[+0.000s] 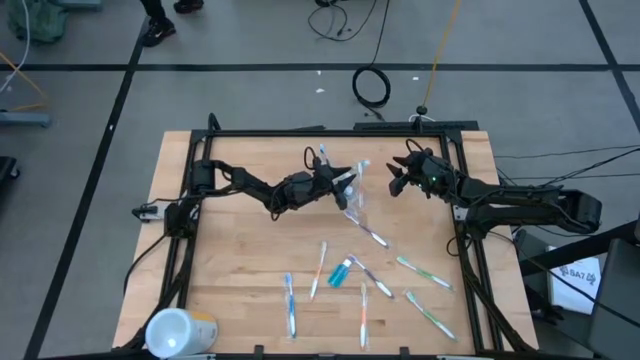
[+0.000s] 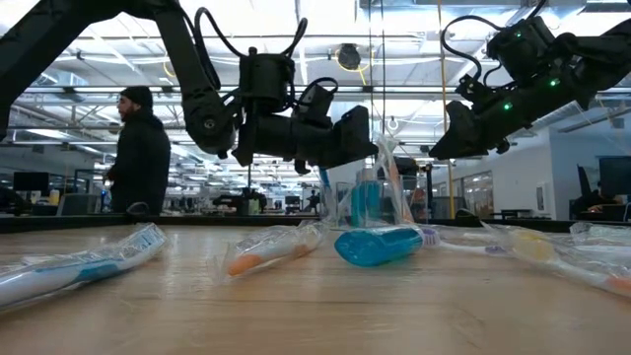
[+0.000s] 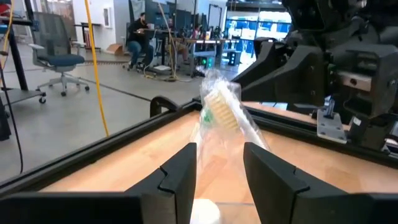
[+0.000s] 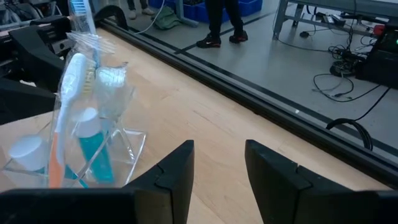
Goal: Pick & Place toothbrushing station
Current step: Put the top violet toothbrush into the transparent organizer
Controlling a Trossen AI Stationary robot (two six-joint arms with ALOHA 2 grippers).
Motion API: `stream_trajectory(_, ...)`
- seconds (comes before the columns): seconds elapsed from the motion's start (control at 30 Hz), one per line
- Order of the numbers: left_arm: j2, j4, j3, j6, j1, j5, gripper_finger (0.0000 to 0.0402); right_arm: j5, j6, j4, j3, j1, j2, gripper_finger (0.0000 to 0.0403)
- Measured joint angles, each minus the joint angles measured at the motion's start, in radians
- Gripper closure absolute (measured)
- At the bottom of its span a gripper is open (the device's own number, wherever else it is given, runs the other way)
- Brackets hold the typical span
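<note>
A small clear plastic cup [image 1: 357, 203] stands on the table's far middle. It shows in the low view [image 2: 365, 202] and the right wrist view [image 4: 115, 155]. Wrapped toothbrushes [image 4: 74, 74] and blue toothpaste tubes [image 4: 96, 152] stand upright in it. My left gripper [image 1: 347, 180] hovers open at the cup's left top. Its fingers [image 3: 180, 171] stand on either side of a wrapped toothbrush head [image 3: 217, 112]; no contact shows. My right gripper [image 1: 398, 180] is open and empty, raised a little to the right of the cup.
Several wrapped toothbrushes [image 1: 320, 268] and a blue toothpaste tube [image 1: 342, 270] lie loose on the near half of the table. A large white and yellow cylinder [image 1: 180, 330] lies at the near left corner. A person [image 2: 143, 153] stands beyond the table.
</note>
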Motion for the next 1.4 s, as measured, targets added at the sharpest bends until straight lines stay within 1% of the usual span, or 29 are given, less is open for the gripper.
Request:
stream_trajectory(0.17,-0.004,0.006,0.0,0.029,0.0,0.0,0.0261,0.0,-0.006,0.0,0.0,0.0,0.0,0.0268)
stream_trajectory(0.27,-0.032,0.006,0.0,0.034,0.0,0.0,0.0261,0.0,-0.006,0.0,0.0,0.0,0.0,0.0268)
stream_trajectory(0.37,-0.087,-0.017,0.0,0.036,0.0,0.0,0.0261,0.0,-0.006,0.0,0.0,0.0,0.0,0.0268)
stream_trajectory(0.47,-0.169,-0.103,0.0,0.071,-0.001,0.001,0.0261,0.0,-0.007,0.0,0.0,0.0,0.0,0.0268)
stream_trajectory(0.57,-0.265,-0.284,0.0,0.109,-0.011,0.001,0.0261,-0.001,-0.007,0.0,0.0,0.0,0.0,0.0268)
stream_trajectory(0.63,-0.339,-0.447,0.0,0.151,-0.021,0.002,0.0261,-0.001,-0.007,-0.003,0.0,0.0,0.0,0.0268)
stream_trajectory(0.7,-0.425,-0.651,0.0,0.194,-0.033,0.002,0.0261,-0.001,-0.007,-0.007,0.0,0.0,0.0,0.0268)
stream_trajectory(0.77,-0.51,-0.839,0.0,0.202,-0.045,0.001,0.0261,-0.003,-0.003,-0.015,0.0,0.002,0.0,0.0268)
stream_trajectory(0.83,-0.593,-1.022,0.0,0.155,-0.055,0.0,0.0261,-0.003,0.019,-0.026,0.0,0.002,0.0,0.0268)
stream_trajectory(0.93,-0.716,-1.258,0.0,0.036,-0.07,0.0,0.0261,-0.003,0.053,-0.039,0.0,0.002,0.0,0.0268)
stream_trajectory(1.03,-0.824,-1.439,0.0,-0.018,-0.084,-0.008,0.0261,-0.003,0.085,-0.056,0.0,0.002,0.0,0.0268)
stream_trajectory(1.1,-0.88,-1.518,-0.001,-0.033,-0.098,-0.052,0.0261,-0.01,0.112,-0.075,0.0,0.002,0.0,0.0268)
stream_trajectory(1.17,-0.93,-1.536,-0.027,-0.04,-0.118,-0.122,0.0261,-0.069,0.128,-0.089,0.0,0.002,0.0,0.0268)
stream_trajectory(1.27,-0.992,-1.48,-0.128,-0.07,-0.151,-0.216,0.0261,-0.207,0.128,-0.065,0.0,0.015,0.0,0.0268)
stream_trajectory(1.33,-1.019,-1.415,-0.208,-0.072,-0.163,-0.235,0.0261,-0.221,0.123,-0.041,0.0,0.044,0.0,0.0269)
stream_trajectory(1.4,-1.032,-1.344,-0.274,-0.073,-0.165,-0.236,0.0261,-0.194,0.12,-0.033,0.0,0.082,0.0,0.0274)
